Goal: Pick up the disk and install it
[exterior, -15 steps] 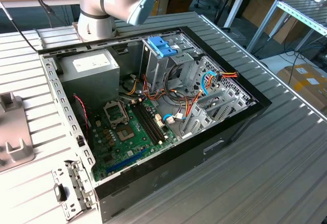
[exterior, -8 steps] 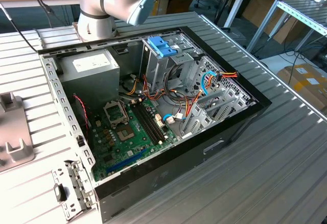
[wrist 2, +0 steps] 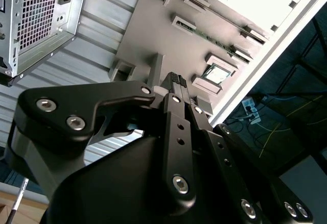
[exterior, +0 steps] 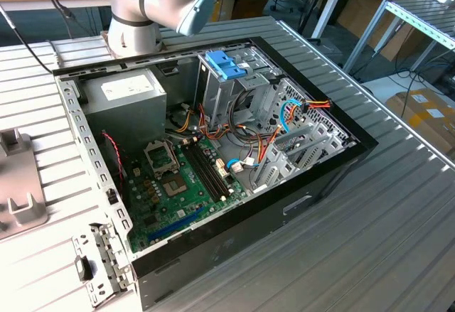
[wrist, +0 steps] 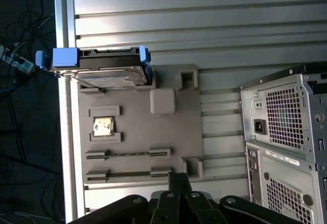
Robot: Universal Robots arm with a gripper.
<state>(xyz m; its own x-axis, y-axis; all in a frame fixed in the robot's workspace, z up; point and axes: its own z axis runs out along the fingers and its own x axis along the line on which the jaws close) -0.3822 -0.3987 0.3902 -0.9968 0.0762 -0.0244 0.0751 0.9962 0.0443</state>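
In the first wrist view the disk, a grey metal drive in a light-blue rail bracket, lies at one end of a grey parts tray on the slatted table. My gripper hovers over the opposite end of that tray, well apart from the disk, with its black fingers pressed together and nothing between them. The second wrist view shows the shut gripper from behind, above the same tray.
The tray also carries a processor chip and memory sticks. The open computer case stands beside it, with its motherboard, grey power supply, drive cage and blue tabbed piece. The case's rear panel is well off to the side of the gripper.
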